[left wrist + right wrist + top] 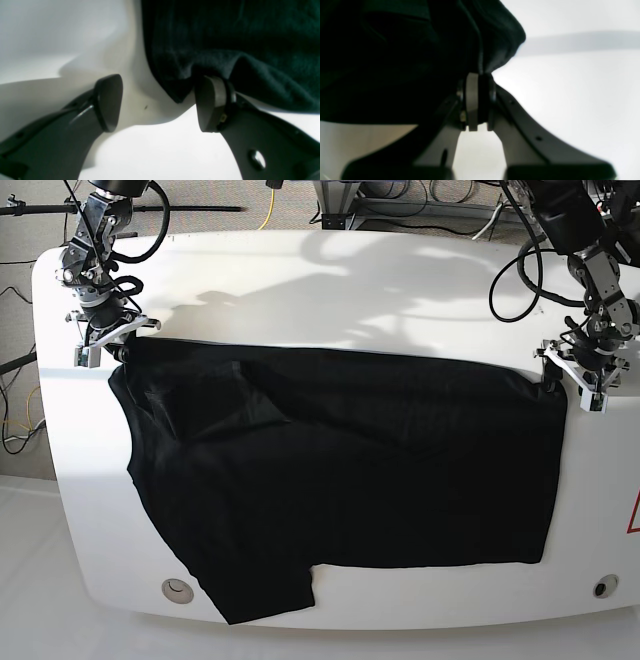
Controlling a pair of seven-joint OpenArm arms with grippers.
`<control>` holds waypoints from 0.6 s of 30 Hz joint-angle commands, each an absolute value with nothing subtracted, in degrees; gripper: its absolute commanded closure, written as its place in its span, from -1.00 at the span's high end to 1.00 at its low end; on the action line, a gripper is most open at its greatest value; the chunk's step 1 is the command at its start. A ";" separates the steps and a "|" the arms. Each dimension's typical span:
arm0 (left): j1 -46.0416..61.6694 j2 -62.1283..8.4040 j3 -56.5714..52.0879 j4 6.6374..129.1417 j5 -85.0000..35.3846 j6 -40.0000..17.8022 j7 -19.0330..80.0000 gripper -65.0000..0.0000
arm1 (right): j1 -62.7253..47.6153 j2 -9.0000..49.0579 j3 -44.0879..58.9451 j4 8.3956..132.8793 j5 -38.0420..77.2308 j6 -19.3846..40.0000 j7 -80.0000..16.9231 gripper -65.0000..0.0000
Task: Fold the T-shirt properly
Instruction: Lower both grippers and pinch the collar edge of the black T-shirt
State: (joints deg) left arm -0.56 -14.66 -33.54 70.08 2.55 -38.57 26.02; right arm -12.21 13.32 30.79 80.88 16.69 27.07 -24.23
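T-shirt [395, 62] seemingly between right fingers [472, 100] –

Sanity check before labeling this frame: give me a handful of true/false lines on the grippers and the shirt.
1. The right gripper is shut on the shirt. True.
2. The left gripper is clamped on fabric. False: its jaws stand apart, one fingertip at the shirt's edge, nothing pinched between them.
3. The shirt is folded in half. False: it lies spread across most of the table, one sleeve hanging off the near edge.
4. Both grippers sit at the shirt's far corners. True.
5. The shirt has a white print. False: plain black.
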 commanded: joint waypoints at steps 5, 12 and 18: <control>-0.79 -14.61 -30.92 71.33 3.94 -37.79 27.35 0.29 | -12.07 14.36 31.03 81.55 16.42 27.02 -24.33 -1.00; -0.85 -14.34 -29.61 71.21 3.66 -38.01 27.61 0.32 | -12.24 14.28 31.01 81.65 16.41 26.98 -24.42 -1.00; -1.29 -14.76 -27.67 70.04 3.37 -38.38 28.37 0.32 | -12.45 14.17 31.01 81.85 16.33 26.98 -24.38 -0.99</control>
State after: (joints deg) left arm -1.17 -14.37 -28.25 70.28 1.41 -37.58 25.61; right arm -12.45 13.47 30.76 80.95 16.71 27.05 -24.21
